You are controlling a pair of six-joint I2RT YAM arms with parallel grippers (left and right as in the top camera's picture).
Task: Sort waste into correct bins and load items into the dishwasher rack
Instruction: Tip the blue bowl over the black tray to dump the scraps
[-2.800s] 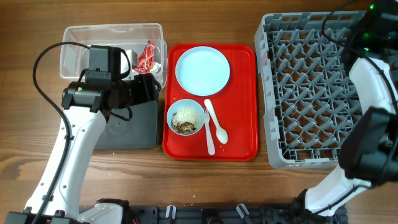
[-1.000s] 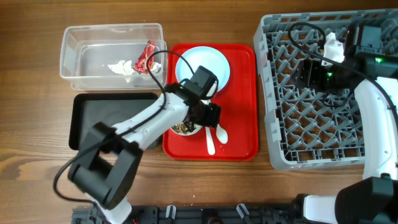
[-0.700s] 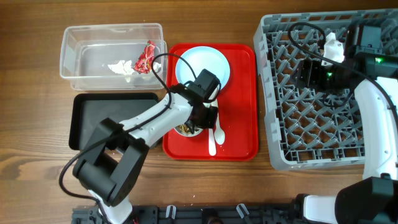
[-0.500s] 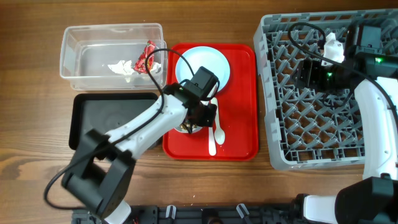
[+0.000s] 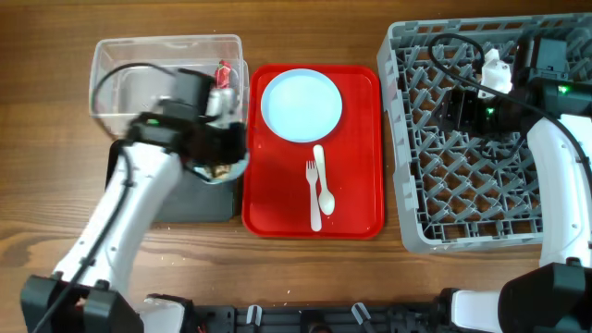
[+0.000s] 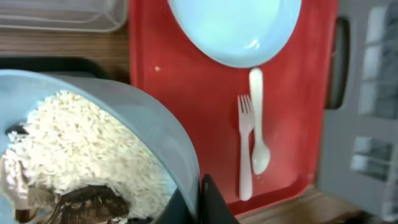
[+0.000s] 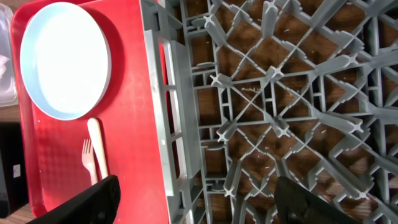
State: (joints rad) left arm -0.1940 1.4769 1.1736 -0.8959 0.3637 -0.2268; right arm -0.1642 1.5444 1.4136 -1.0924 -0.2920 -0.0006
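One arm is loaded while the other waits. The left fingers (image 6: 214, 202) are pinched on the rim of the bowl (image 6: 146, 118), and both show in the wrist view. Holding by the rim leaves the mouth free, so the contents can probably be tipped out without fouling the grip. The bowl is full of food scraps (image 6: 74, 155), pale rice with darker brown pieces. It hangs above the corner of the black tray (image 5: 199, 199) nearest the red tray (image 5: 356, 139), which suggests the scraps belong there. They do not seem meant for the clear tub (image 5: 120, 55), where the red wrapper (image 5: 220, 74) lies. How far the bowl is tilted cannot be told from these views.

On the red tray the plate (image 5: 301, 104) sits at the far end. The fork (image 5: 313, 199) and spoon (image 5: 324, 185) lie side by side and touching, nearer the robot. All three are kept together, within reach of either arm.

The right fingers (image 7: 102, 199) are spread wide and hold nothing. They hover over the rack (image 5: 462, 185) on the side facing the red tray. That looks like a parked pose, clear of the left arm's path and ready to take dishes. The rack itself holds nothing yet and stands on the counter (image 5: 46, 231) just beside the red tray.
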